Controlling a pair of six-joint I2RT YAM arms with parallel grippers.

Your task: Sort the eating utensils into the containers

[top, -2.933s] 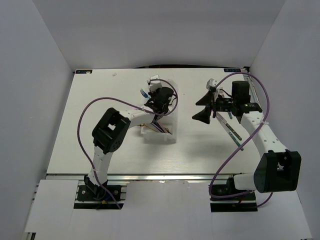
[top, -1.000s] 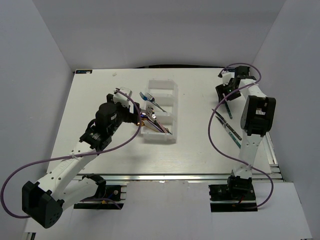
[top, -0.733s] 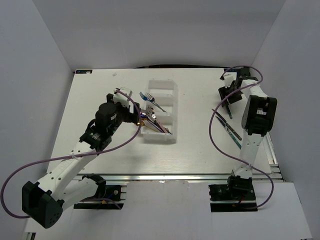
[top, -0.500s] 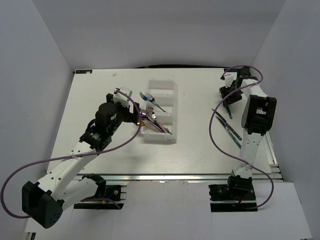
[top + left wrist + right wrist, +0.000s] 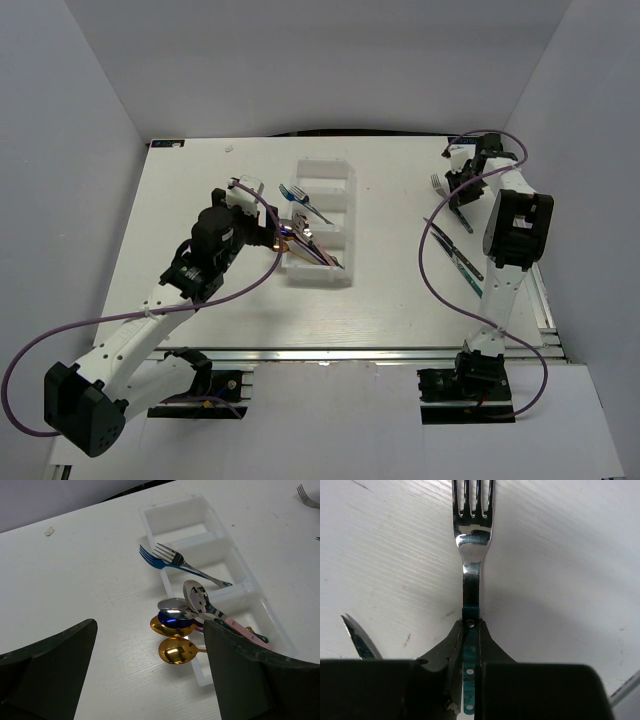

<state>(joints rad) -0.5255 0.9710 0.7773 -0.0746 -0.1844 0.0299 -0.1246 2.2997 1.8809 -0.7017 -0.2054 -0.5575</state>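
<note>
My right gripper (image 5: 471, 630) is shut on the teal handle of a silver fork (image 5: 471, 545), whose tines point away over the white table. From above, that fork (image 5: 437, 183) pokes out to the left of the right gripper (image 5: 458, 190) at the far right. The containers are a translucent white divided tray (image 5: 170, 506), also seen mid-table (image 5: 325, 165). It holds a blue fork and a silver fork (image 5: 172, 559) and several spoons (image 5: 192, 597). A gold spoon (image 5: 176, 651) hangs over its near rim. My left gripper (image 5: 150, 625) hovers open and empty to the left of those spoons.
A knife tip (image 5: 357, 637) lies just left of my right fingers. Two more dark-handled utensils (image 5: 458, 258) lie on the table near the right arm. Purple cables loop off both arms. White walls enclose the table.
My right jaws have closed on the fork's handle, and its tines now show to the left of the gripper. The left arm has risen and moved aside, its gripper now open.
</note>
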